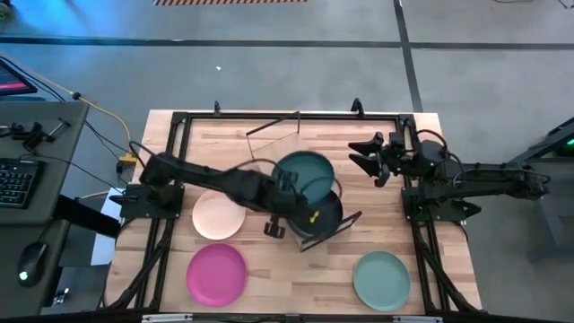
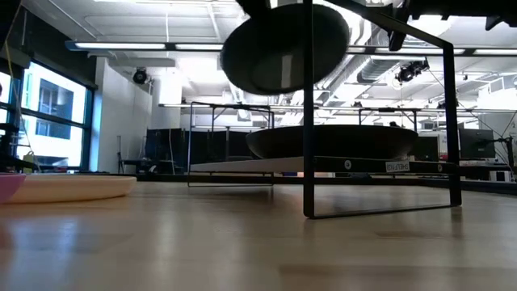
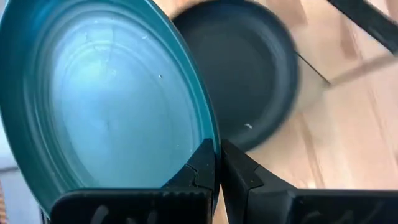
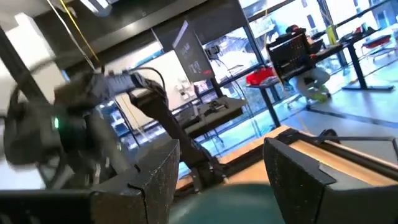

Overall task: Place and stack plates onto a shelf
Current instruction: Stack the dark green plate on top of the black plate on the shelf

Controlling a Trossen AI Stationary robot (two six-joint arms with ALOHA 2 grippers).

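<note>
Five plates are in play, and I go through them from the left. The magenta plate [image 1: 216, 273] and the cream plate [image 1: 218, 216] lie flat on the wooden tabletop [image 1: 287, 274], well apart from the shelf [image 1: 334, 230]. My left gripper [image 3: 217, 163] is clamped on the rim of the dark teal plate [image 1: 305, 174], and it holds this plate in the air, tilted, above the charcoal plate [image 1: 325, 215], which lies already on the shelf board. The sage-green plate [image 1: 381, 278] waits on the table to the right. My right gripper [image 1: 369, 154] hangs near the back right corner with its fingers apart and holds nothing.

I judge the plates to be light and stiff, probably plastic, with a smooth surface that can slip. The rim is the only good place to take hold, because the middle is a shallow bowl. With such a thin pinch at one edge, the plate may swing or slide between my fingers, so I think it must come down slowly and almost level over the charcoal one.

The tabletop is pale wood, flat, inside a black frame. In the low view, the room behind is a large hall with windows on the left, ceiling lamps and desks far away.
</note>
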